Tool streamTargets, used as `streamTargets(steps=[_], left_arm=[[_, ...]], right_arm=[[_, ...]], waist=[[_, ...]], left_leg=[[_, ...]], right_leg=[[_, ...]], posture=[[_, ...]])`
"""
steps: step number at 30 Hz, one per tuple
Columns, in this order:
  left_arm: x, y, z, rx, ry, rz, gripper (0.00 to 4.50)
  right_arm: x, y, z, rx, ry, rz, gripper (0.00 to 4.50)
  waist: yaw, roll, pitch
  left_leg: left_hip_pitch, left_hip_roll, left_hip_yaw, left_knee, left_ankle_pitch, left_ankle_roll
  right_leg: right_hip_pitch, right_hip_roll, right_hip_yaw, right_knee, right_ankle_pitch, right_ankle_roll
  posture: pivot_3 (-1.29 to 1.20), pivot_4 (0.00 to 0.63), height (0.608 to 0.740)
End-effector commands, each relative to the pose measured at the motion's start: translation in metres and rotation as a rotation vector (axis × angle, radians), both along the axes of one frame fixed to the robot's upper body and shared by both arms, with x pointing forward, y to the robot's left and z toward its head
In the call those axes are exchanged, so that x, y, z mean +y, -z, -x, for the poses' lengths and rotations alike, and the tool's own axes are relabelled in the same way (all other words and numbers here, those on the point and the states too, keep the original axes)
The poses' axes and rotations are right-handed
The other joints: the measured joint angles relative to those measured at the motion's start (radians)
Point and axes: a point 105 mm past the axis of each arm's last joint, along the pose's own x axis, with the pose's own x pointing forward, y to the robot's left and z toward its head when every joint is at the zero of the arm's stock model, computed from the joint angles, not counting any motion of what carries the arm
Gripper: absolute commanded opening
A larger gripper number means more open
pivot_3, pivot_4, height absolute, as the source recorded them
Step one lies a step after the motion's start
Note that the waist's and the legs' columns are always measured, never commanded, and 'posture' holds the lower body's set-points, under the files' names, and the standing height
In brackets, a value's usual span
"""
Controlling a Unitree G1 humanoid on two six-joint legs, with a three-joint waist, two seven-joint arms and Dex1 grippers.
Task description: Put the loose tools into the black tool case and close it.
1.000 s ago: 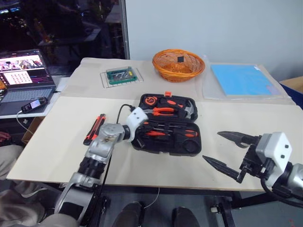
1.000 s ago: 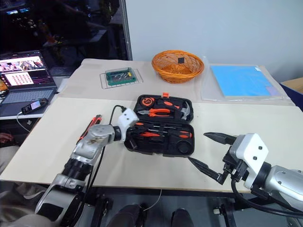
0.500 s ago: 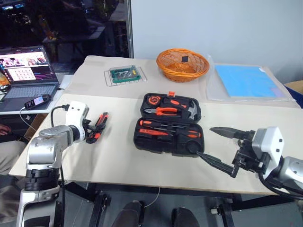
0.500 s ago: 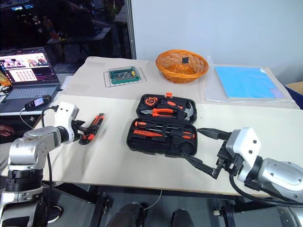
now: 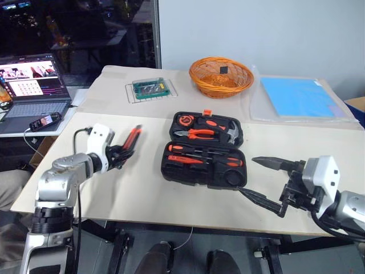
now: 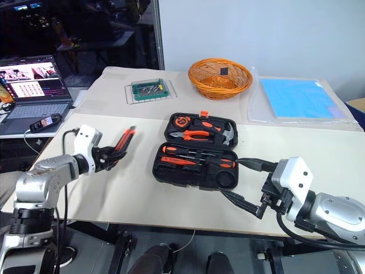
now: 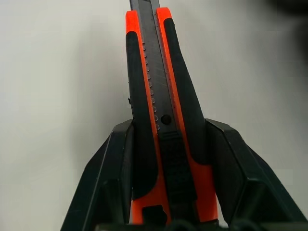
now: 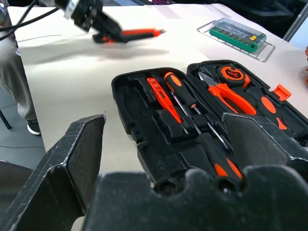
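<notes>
Clamping the utility knife (image 7: 161,110) in my left gripper (image 5: 121,155), right gripper (image 5: 268,181) spread empty, I needed its slot in the black tool case (image 5: 203,162) squarely aligned.

One black tool case (image 5: 203,150), one utility knife (image 5: 131,140), two screwdrivers (image 8: 180,98) in the case, one orange basket (image 5: 221,76), one laptop (image 5: 33,85), one blue sheet (image 5: 297,97).

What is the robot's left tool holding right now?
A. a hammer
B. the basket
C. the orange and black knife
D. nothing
C: the left tool is shut on the utility knife, its black fingers pressing both sides of the handle.
</notes>
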Motion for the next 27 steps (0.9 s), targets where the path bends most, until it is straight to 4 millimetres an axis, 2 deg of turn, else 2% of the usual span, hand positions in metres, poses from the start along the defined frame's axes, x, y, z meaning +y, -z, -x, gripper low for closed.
streamTargets(steps=[1, 3, 7, 13, 16, 24, 26, 27], left_arm=[[-0.058, -0.013, 0.034, -0.077, 0.577, -0.175, 1.72], [-0.072, -0.002, 0.025, -0.127, 0.729, -0.332, 1.72], [-0.096, 0.01, 0.007, -0.173, 0.928, -0.489, 1.72], [-0.119, 0.029, -0.009, -0.16, 1.022, -0.588, 1.72], [-0.118, 0.038, -0.008, -0.132, 1.059, -0.63, 1.72], [-0.124, 0.049, 0.0, -0.048, 1.111, -0.635, 1.72], [-0.121, 0.042, 0.004, 0.005, 1.106, -0.588, 2.72], [-0.125, 0.034, 0.002, 0.009, 1.065, -0.54, 2.99]], right_arm=[[-0.006, -0.012, 0.01, -0.048, 0.01, 0.021, 4.5], [-0.011, -0.012, 0.013, -0.042, 0.024, 0.038, 4.5], [-0.016, -0.014, 0.017, -0.046, 0.047, 0.059, 4.5], [-0.013, -0.012, 0.023, -0.038, 0.059, 0.067, 4.5], [-0.011, -0.011, 0.025, -0.037, 0.064, 0.069, 4.5], [-0.01, -0.01, 0.028, -0.032, 0.081, 0.069, 4.5], [-0.011, -0.01, 0.028, -0.03, 0.081, 0.069, 4.5], [-0.011, -0.009, 0.028, -0.028, 0.081, 0.069, 4.5]], waist=[[0.0, 0.002, -0.001], [0.005, 0.005, -0.002], [0.0, 0.004, -0.001], [-0.016, 0.003, -0.001], [-0.016, 0.003, -0.001], [-0.013, 0.003, -0.001], [-0.012, 0.003, -0.001], [-0.013, 0.003, -0.001]], left_leg=[[0.0, 0.0, 0.001, 0.0, 0.0, 0.0], [0.001, -0.001, 0.003, -0.001, 0.0, 0.0], [0.002, 0.0, 0.003, 0.0, 0.0, 0.0], [-0.005, 0.0, 0.003, 0.002, 0.001, 0.003], [-0.007, 0.0, 0.002, 0.003, 0.005, 0.01], [-0.007, 0.0, 0.001, 0.006, 0.003, 0.008], [-0.007, 0.0, 0.001, 0.007, 0.003, 0.008], [-0.007, 0.0, 0.001, 0.007, 0.003, 0.008]], right_leg=[[0.0, 0.0, 0.001, -0.001, 0.002, -0.004], [0.001, -0.001, 0.002, -0.002, 0.001, -0.007], [0.002, 0.0, 0.002, -0.002, -0.001, -0.01], [0.0, 0.0, 0.001, 0.0, 0.004, -0.005], [-0.001, 0.0, 0.0, 0.0, 0.003, -0.004], [0.001, 0.0, -0.002, 0.001, -0.001, 0.003], [0.001, 0.0, -0.002, 0.001, 0.0, 0.004], [0.001, 0.0, -0.002, 0.001, 0.0, 0.004]], posture=[[0.0, 0.15, 0.74], [0.0, 0.15, 0.74], [0.0, 0.15, 0.74], [0.0, 0.15, 0.74], [0.0, 0.15, 0.74], [0.0, 0.15, 0.74], [0.0, 0.15, 0.74], [0.0, 0.15, 0.74]])
